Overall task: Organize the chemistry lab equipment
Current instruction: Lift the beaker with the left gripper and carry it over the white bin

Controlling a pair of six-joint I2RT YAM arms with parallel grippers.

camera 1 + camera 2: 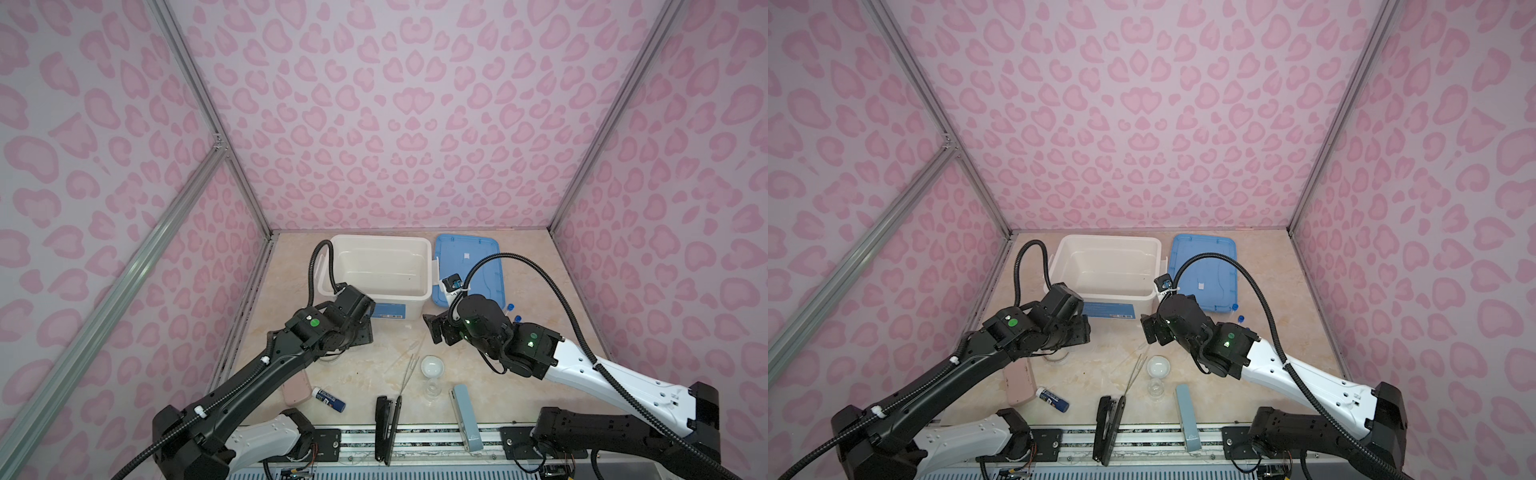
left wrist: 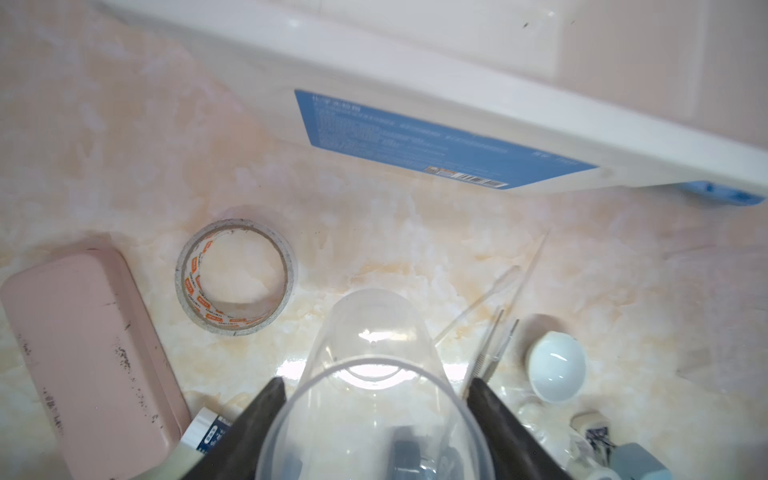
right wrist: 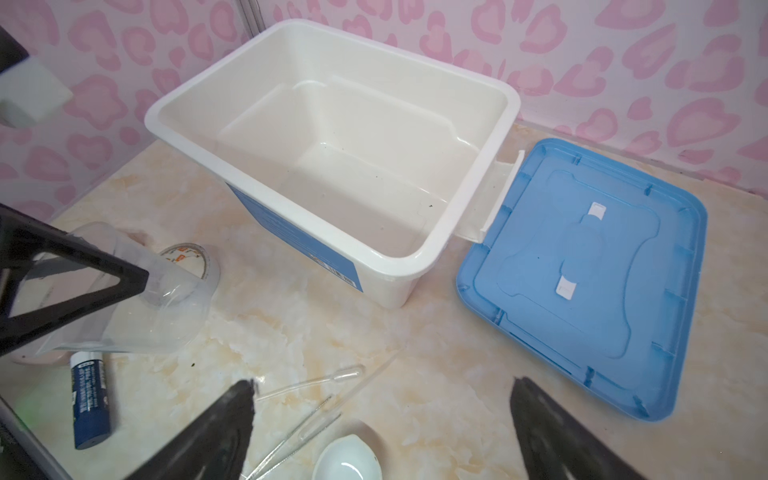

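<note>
Ok, near edge: black stapler [image 1: 386, 428] and pale-blue stapler [image 1: 464, 411] lie apart, with the glue stick [image 1: 329, 400] and pink case [image 1: 296, 388] off to the left. Just past them a small clear piece [image 1: 432, 390] sits beside the white dish [image 1: 431, 366]. Tweezers [image 2: 490, 343] and droppers [image 3: 345, 374] lie on the table left of the dish. Left gripper [image 2: 376, 386] has its jaws partway in, pinching the sides of a clear cup [image 2: 370, 340] that lies tilted, mouth toward the wrist; can't tell if it's off the table. Tape roll [image 2: 236, 276] sits flat just beside the cup. Right gripper [image 3: 382, 395] hangs above the droppers and dish, jaws wide, gripping nothing. Behind the right arm two blue tube caps [image 1: 510, 307] show; the tubes themselves are hidden. Far end: open white bin [image 3: 374, 70], blue lid [image 1: 467, 266] flat just beside its right side.
</note>
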